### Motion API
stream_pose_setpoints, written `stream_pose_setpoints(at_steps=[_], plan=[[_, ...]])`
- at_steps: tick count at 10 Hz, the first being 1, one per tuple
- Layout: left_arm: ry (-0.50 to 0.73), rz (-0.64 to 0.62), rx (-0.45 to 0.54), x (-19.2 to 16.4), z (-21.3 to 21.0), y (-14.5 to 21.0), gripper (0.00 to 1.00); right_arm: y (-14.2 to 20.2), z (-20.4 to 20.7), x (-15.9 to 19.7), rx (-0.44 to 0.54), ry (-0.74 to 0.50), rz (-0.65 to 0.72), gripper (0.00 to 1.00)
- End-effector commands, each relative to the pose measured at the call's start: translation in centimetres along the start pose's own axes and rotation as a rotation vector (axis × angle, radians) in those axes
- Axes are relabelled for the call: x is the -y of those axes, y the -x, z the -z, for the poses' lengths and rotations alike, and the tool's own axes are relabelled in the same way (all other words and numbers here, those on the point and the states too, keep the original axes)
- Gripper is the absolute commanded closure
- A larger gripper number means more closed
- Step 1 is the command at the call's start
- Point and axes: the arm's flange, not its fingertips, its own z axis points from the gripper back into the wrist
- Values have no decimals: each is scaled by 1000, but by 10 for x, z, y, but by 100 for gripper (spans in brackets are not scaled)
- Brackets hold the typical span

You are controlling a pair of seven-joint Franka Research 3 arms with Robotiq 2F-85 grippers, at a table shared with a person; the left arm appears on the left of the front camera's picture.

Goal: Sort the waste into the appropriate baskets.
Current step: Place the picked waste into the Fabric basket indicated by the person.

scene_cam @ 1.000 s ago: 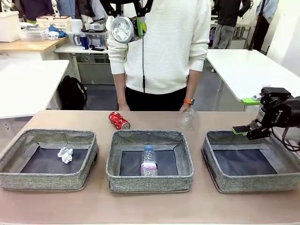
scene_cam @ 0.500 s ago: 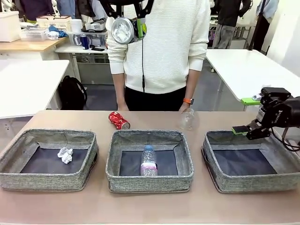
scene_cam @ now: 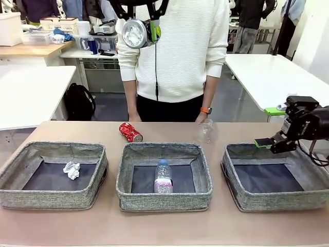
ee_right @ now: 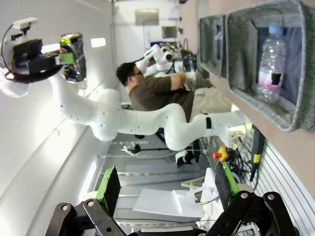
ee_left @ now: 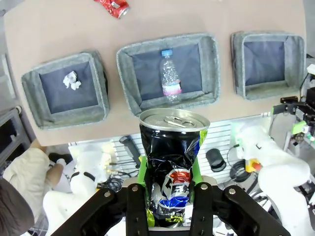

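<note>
Crushed dark can (ee_left: 172, 142): black, dented, shiny lid with tab, upright at bottom centre of the left wrist view, clamped between the left gripper (ee_left: 170, 191)'s green pads, high above the table (scene_cam: 164, 226). Right gripper (scene_cam: 270, 127) at the right edge, jaws wide apart. All three baskets are grey woven fabric with soft walls and dark flat bottoms. Left basket (scene_cam: 51, 198): crumpled paper ball (scene_cam: 72, 170). Middle basket (scene_cam: 164, 201): clear bottle (scene_cam: 163, 177) lying down. Right basket (scene_cam: 277, 201) sits under the right gripper. Red can (scene_cam: 130, 131) and crushed clear container (scene_cam: 205, 130) lie on the table behind.
</note>
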Motion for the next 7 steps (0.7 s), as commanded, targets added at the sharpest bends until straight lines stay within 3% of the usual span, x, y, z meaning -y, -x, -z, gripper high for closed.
stream_pose_setpoints(at_steps=[1, 7], plan=[[-10, -6, 0, -2, 0, 3, 64, -2, 1, -1, 7, -18, -29, 0], [-10, -6, 0, -2, 0, 3, 64, -2, 1, -1, 7, -18, -29, 0]])
